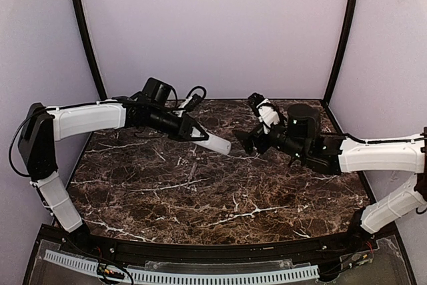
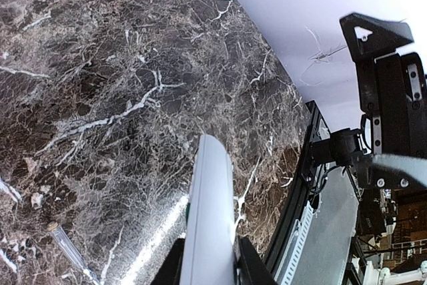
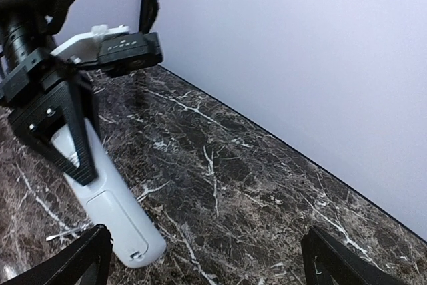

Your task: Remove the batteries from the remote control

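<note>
Top external: remote control [image 1: 217, 143] in pinch of left claw [image 1: 198, 135], lengthwise toward gaping right claw [image 1: 248, 123] (seemingly empty).

remote control [image 1: 217, 143] in left pincer [image 1: 199, 135], over table [image 1: 200, 195]

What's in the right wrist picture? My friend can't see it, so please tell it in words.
The left pincer holds a white remote slanted over a dark marble table, its free end toward the camera and its back cover shut. The right pincer stands wide open at the bottom edge, and a plain pale wall is behind.
</note>
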### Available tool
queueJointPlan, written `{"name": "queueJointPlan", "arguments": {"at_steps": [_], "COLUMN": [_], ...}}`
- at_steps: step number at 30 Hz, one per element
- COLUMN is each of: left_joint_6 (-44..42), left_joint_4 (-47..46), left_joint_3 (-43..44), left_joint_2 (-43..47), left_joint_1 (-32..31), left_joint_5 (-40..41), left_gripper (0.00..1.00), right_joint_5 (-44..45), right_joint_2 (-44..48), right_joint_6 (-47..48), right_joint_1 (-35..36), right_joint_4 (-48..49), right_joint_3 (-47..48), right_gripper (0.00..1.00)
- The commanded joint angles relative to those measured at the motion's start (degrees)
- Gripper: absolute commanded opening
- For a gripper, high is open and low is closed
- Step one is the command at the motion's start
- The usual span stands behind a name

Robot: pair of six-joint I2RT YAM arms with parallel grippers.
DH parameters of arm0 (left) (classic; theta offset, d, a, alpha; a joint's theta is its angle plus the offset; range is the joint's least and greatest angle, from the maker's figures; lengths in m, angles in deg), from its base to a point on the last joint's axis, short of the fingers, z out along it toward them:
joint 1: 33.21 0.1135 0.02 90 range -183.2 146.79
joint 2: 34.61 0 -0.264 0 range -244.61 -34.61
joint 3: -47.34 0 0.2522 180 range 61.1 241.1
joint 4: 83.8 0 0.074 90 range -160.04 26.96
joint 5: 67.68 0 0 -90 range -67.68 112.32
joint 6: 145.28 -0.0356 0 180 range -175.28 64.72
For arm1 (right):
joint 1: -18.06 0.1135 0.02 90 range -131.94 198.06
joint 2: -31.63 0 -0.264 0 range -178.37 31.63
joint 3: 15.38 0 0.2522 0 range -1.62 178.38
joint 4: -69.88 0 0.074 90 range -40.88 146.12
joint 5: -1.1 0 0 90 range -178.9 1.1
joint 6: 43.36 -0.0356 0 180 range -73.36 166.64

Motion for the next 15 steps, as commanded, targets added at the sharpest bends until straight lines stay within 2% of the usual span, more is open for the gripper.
{"name": "queueJointPlan", "arguments": {"at_steps": [1, 6, 15], "left_joint_6": [-2.57, -3.46, -3.26], "left_joint_4": [1.93, 3.35, 2.58], "left_joint_3": [-1.31, -0.88, -2.08], "left_joint_2": [4.71, 5.49, 8.13], "left_joint_1": [0.35, 0.78, 1.4], "left_joint_5": [2.8, 5.01, 7.82], "left_gripper": [0.0, 0.0, 0.0], "right_joint_5": [7.18, 7.46, -1.25], "right_joint_2": [-4.48, -7.16, -7.84], "right_joint_6": [-8.27, -18.45, -30.75], "right_joint_1": [-0.99, -2.29, -2.61], "right_joint_4": [-3.94, -15.02, -19.29], "right_joint_3": [9.65, 17.36, 22.14], "right_gripper": [0.99, 0.99, 0.99]}}
